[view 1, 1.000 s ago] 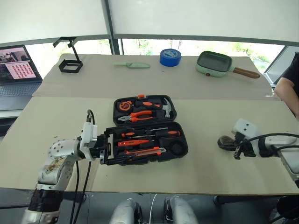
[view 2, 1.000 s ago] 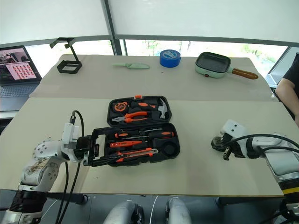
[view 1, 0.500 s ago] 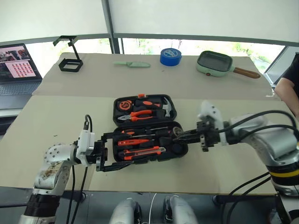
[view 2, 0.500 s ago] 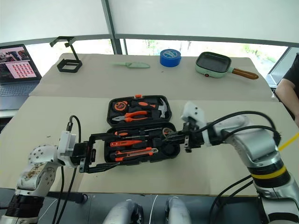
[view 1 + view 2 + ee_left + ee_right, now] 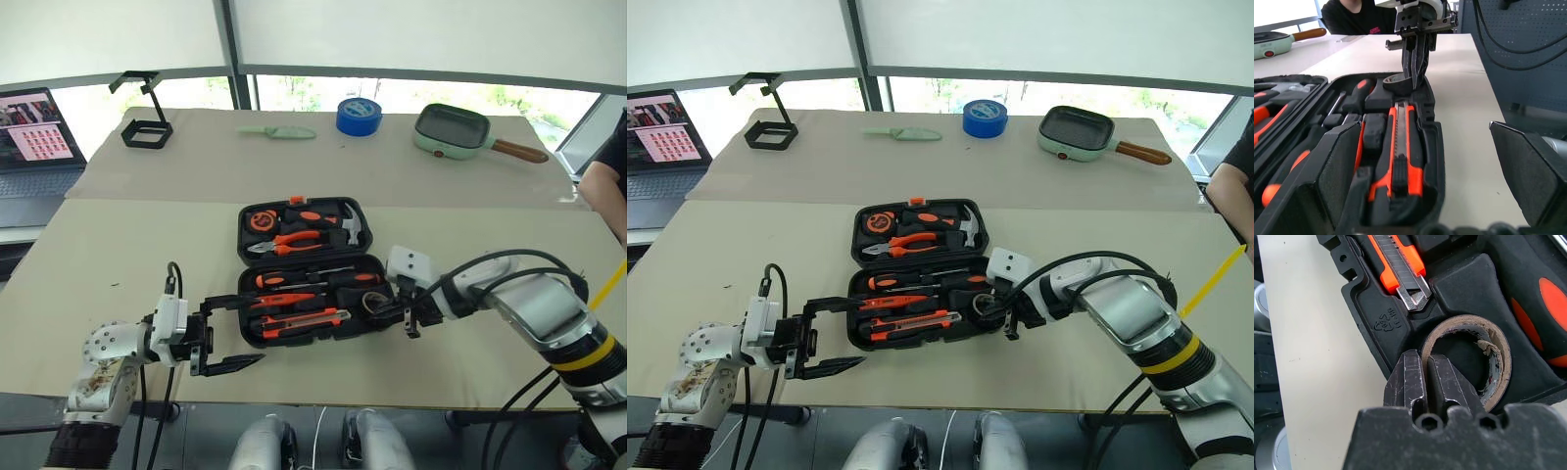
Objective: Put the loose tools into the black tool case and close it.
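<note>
In the black tool case's (image 5: 313,269) round recess, the right gripper (image 5: 1425,382) is pinching the tape ring's (image 5: 1484,362) wall while the left gripper (image 5: 230,333) is hanging wide open

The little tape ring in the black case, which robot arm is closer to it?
The right. Its fingers pinch the tape ring's rim as it sits in the tool case's round recess. The left gripper hangs open off the case's opposite end.

One black tool case (image 5: 299,230) lies open, with two screwdrivers (image 5: 323,280), one utility knife (image 5: 304,319) and one tape ring (image 5: 1469,357) inside. Far off sit one blue tape roll (image 5: 358,116), one green knife (image 5: 277,131) and one pan (image 5: 453,132).
</note>
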{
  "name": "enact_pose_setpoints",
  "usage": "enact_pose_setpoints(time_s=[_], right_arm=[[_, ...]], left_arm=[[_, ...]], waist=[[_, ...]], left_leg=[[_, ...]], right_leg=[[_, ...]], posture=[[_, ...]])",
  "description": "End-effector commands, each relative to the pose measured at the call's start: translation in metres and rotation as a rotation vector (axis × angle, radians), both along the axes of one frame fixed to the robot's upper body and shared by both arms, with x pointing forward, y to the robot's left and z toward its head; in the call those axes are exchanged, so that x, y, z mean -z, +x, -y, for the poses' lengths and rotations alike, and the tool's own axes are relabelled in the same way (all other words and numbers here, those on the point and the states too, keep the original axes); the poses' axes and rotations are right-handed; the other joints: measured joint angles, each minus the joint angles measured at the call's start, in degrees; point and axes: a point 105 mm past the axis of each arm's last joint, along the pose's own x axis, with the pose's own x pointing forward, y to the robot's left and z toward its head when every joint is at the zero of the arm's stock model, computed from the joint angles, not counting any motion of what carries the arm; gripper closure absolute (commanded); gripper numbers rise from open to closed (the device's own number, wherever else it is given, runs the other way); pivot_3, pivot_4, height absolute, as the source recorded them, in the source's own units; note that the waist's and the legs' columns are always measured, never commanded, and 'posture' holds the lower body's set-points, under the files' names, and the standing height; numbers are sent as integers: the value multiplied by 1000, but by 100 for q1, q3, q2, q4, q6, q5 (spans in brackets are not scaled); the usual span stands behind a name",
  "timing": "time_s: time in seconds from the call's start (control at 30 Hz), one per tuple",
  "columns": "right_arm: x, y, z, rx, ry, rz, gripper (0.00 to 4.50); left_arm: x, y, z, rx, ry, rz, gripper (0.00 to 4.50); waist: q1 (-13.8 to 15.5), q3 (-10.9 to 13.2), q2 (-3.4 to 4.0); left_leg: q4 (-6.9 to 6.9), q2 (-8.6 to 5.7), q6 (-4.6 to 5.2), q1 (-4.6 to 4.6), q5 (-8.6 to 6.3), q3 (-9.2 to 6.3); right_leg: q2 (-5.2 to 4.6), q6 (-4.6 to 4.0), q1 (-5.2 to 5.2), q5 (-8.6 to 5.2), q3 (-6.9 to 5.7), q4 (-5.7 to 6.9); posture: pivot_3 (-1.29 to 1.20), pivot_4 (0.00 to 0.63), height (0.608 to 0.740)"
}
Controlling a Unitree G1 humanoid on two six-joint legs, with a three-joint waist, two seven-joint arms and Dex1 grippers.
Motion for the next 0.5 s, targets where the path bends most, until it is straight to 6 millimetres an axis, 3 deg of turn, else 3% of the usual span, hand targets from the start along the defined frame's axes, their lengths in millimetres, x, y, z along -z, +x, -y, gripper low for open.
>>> enact_pose_setpoints(time_s=[0.03,0.23,0.4,0.47,0.5], right_arm=[[0,-3,0,-5,4,-15,3045],[-31,-5,-5,-38,153,-24,1119],[-68,-3,8,-123,304,41,1119],[-75,11,16,-102,351,132,1031],[-75,23,24,-47,373,169,1294]], left_arm=[[-7,1,-3,-10,3,46,0],[-20,15,-8,-107,-20,53,0],[-25,39,-26,-300,-49,-22,0],[-26,54,-35,-417,-59,-58,534],[-27,62,-39,-480,-56,-74,760]], waist=[[-11,0,0],[-38,0,-1],[-36,1,-2],[-34,2,-6],[-35,3,-10]], left_leg=[[1,0,0,0,0,0],[-6,4,-3,-1,2,-1],[-4,2,1,-4,0,-1],[-1,2,2,-3,0,-2],[0,2,2,-1,1,-3]], right_leg=[[-9,1,1,0,0,0],[5,-5,-2,1,-3,4],[18,-5,-2,2,-7,2],[20,-1,3,2,-6,0],[21,1,5,2,-6,1]], posture=[[0,150,740],[0,150,740],[0,150,740],[0,150,740],[0,150,740]])
